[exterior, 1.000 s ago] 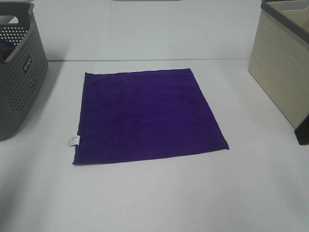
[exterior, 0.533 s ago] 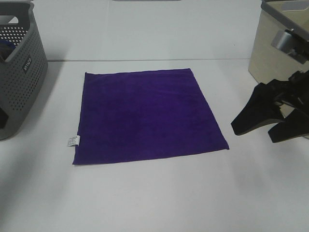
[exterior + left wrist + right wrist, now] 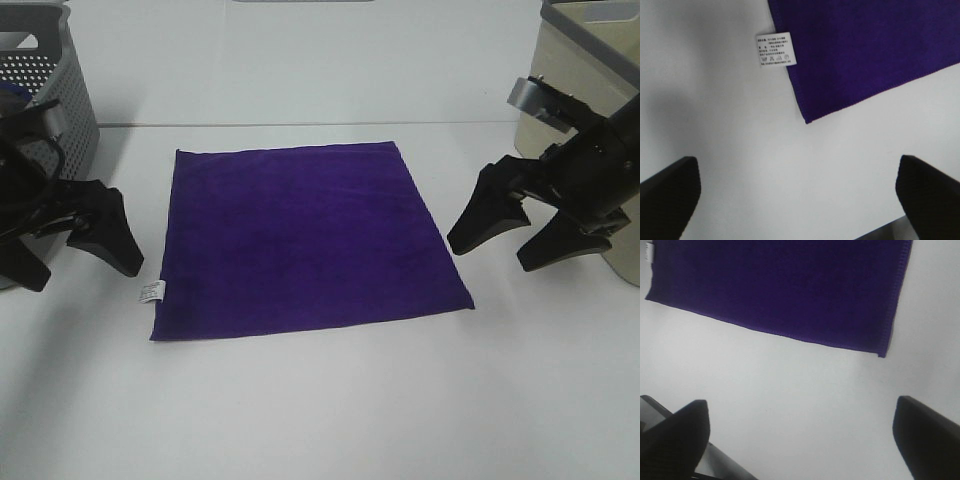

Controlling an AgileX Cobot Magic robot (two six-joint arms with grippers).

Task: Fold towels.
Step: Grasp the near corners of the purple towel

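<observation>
Left tool, fingers spread wide apart and holding nothing, hovers beside the small white care tag, in front of the grey perforated plastic basket. The deep purple square cloth towel lies flat and unfolded at the middle of the white worktop. Right tool, likewise spread and empty, hovers near the towel's right edge, before the beige basket.

I see a grey perforated basket standing at the far left corner of the white worktop. Its side wall is full of small holes, with a cut-out handle near the rim. At the far right corner stands a beige bin with a dark grey rim. Both stand upright and well apart.
</observation>
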